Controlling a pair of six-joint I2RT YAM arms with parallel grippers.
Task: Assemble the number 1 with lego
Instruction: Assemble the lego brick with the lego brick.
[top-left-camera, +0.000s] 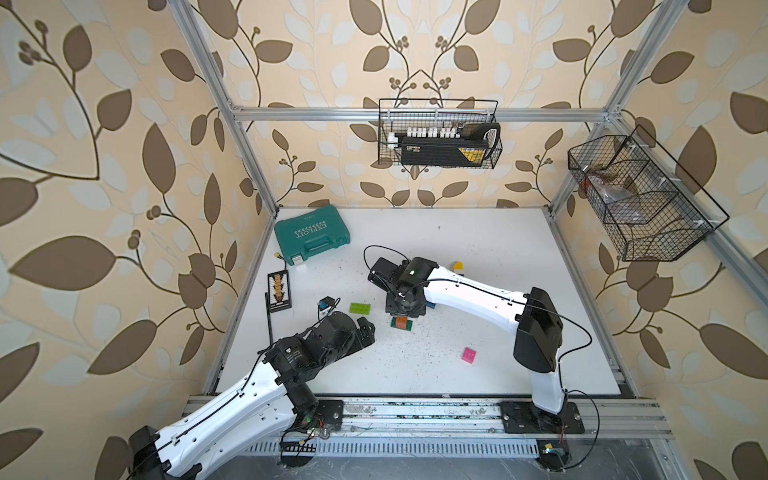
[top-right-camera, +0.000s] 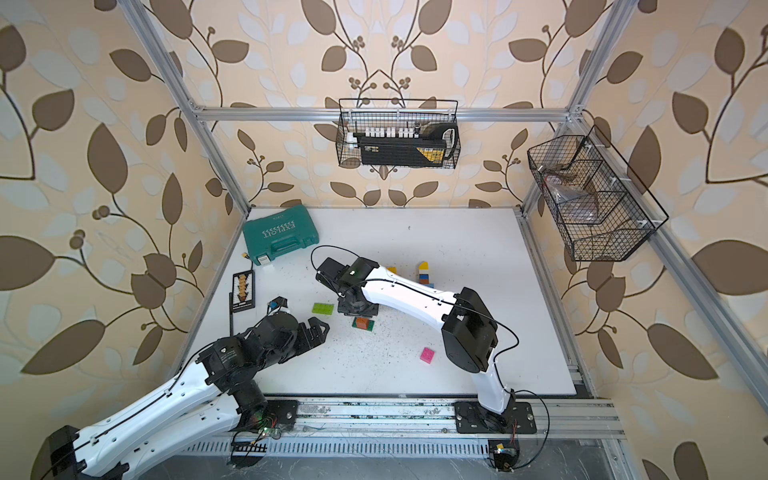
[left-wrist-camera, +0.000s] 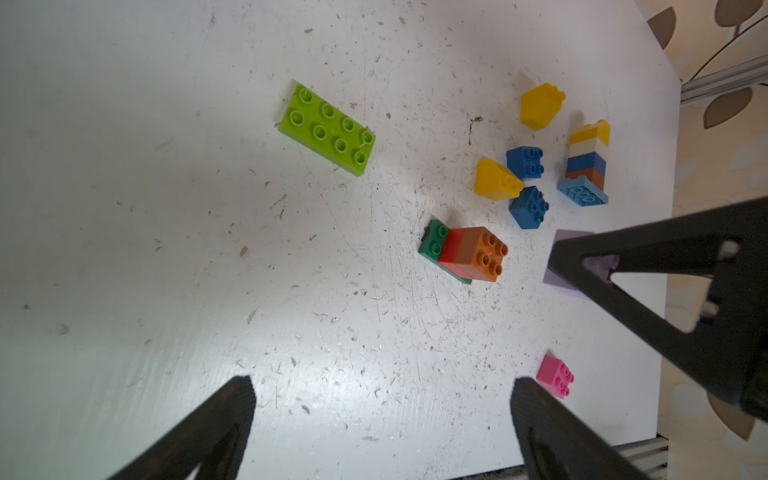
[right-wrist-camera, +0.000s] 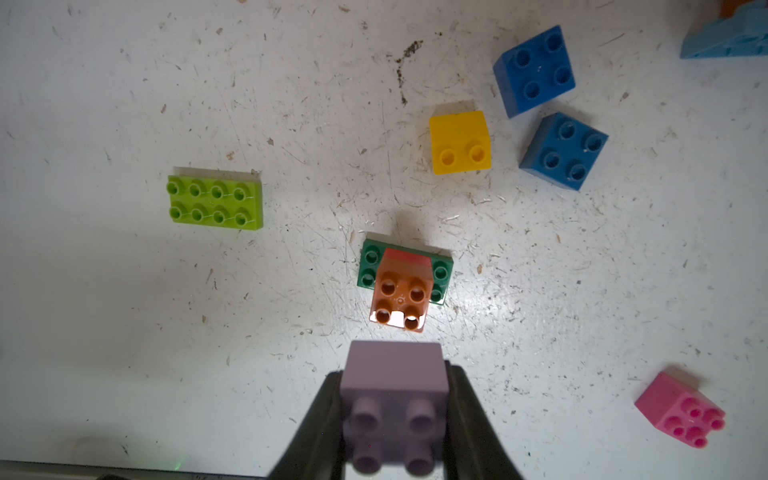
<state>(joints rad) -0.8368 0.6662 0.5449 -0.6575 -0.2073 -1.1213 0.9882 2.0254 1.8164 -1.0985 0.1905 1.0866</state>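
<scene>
Left arm (top-left-camera: 232, 399) stretched forward, left gripper (left-wrist-camera: 382, 390) spread wide; right arm (top-left-camera: 469, 291) arched over, right gripper (right-wrist-camera: 395, 376) pointing down, clamped on lilac brick (right-wrist-camera: 392, 403).

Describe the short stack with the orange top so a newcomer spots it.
On the white table, find the right gripper, shut on a lilac brick, mid-table. The short stack stands beside it, toward the arm bases: dark green base, red brick, orange brick on top. Nearby bricks lie single; the other stack is taller and yellow-capped.
</scene>
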